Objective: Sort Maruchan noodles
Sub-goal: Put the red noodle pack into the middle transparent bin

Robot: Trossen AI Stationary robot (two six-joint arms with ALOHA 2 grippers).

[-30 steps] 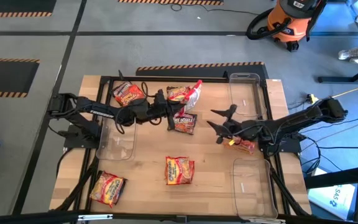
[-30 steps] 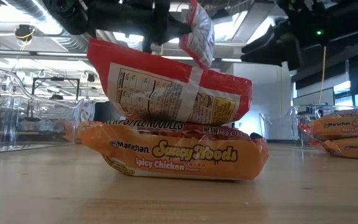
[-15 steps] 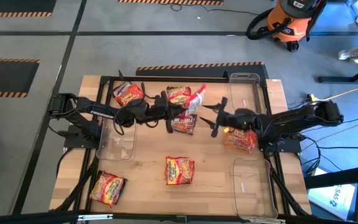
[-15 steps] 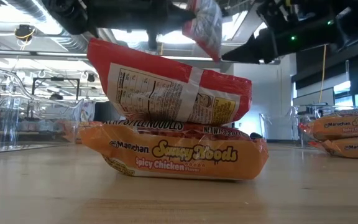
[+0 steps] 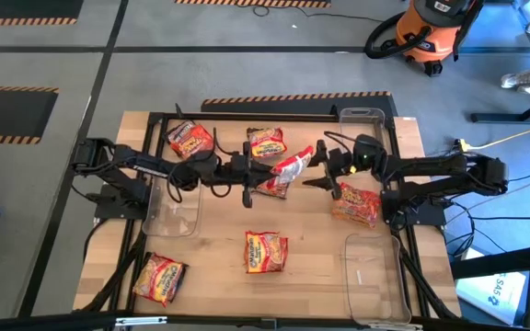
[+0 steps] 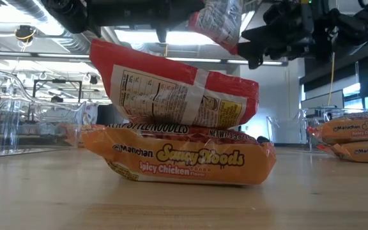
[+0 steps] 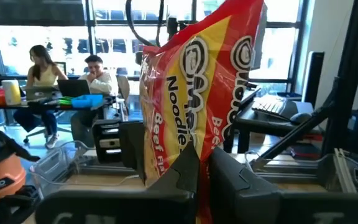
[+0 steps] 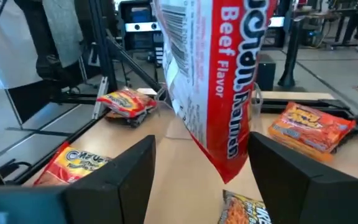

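Left claw clenched on a raised beef packet; right claw spread wide around its end.

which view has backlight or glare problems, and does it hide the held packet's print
Low view: ceiling lights and windows backlight the arms into dark shapes, and the held packet is cropped at the top. Left wrist view: bright windows behind, yet the packet's lettering in the left gripper reads clearly. Right wrist view: evenly lit, print legible between the right gripper's open fingers.

Clear bins, orange vacuum (floor)
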